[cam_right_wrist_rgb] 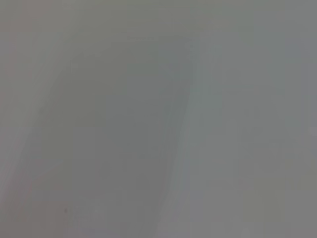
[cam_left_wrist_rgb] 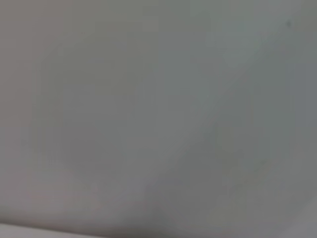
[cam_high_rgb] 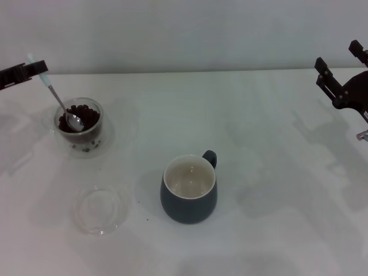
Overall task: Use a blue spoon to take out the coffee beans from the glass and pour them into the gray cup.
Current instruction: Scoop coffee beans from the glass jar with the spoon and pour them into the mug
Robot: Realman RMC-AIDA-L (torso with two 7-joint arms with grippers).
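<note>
In the head view, my left gripper point(cam_high_rgb: 33, 69) at the far left is shut on the pale handle of the blue spoon point(cam_high_rgb: 57, 98). The spoon slants down into the glass point(cam_high_rgb: 79, 125), and its silver bowl rests on the coffee beans point(cam_high_rgb: 86, 115) heaped inside. The gray cup point(cam_high_rgb: 189, 188) stands upright near the middle front, its cream inside empty, its handle pointing to the back right. My right gripper point(cam_high_rgb: 339, 69) hangs parked at the far right edge, high above the table. Both wrist views show only bare pale surface.
A flat shallow clear glass dish point(cam_high_rgb: 102, 209) lies on the white table point(cam_high_rgb: 264, 144) in front of the glass, left of the cup. A pale wall runs along the back.
</note>
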